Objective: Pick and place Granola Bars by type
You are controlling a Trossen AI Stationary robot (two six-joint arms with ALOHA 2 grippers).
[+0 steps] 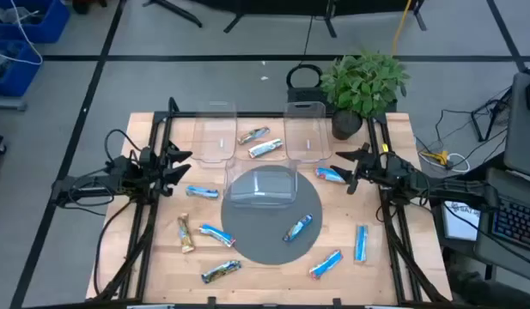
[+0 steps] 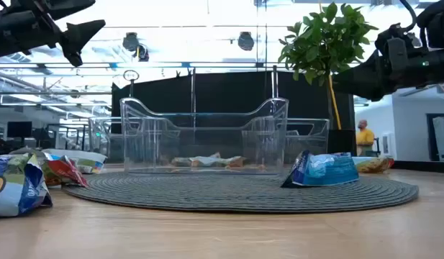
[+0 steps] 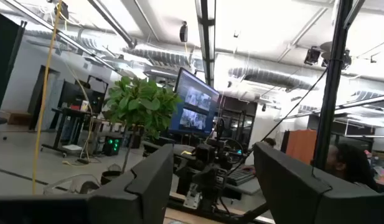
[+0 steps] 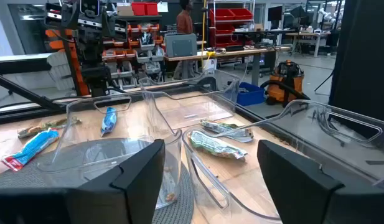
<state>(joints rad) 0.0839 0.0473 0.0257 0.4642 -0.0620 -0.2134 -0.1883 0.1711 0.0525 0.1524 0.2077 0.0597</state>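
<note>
The left end effector (image 1: pixel 185 163) waits apart at the table's (image 1: pixel 153 257) left edge, the right end effector (image 1: pixel 342 165) apart at the right edge; granola bars (image 1: pixel 297 228) lie scattered.

Both arms are matte black, built of chunky angular segments. The left arm (image 1: pixel 118 176) trails loose black cables that loop off the wooden table's (image 1: pixel 273 275) edge; the right arm (image 1: pixel 411 178) carries a small yellow mark near its wrist. Each ends in a pair of tapering, pointed, faceted black fingers (image 3: pixel 139 186), plain-faced, the right arm's fingers (image 4: pixel 132 174) alike in shape.
</note>
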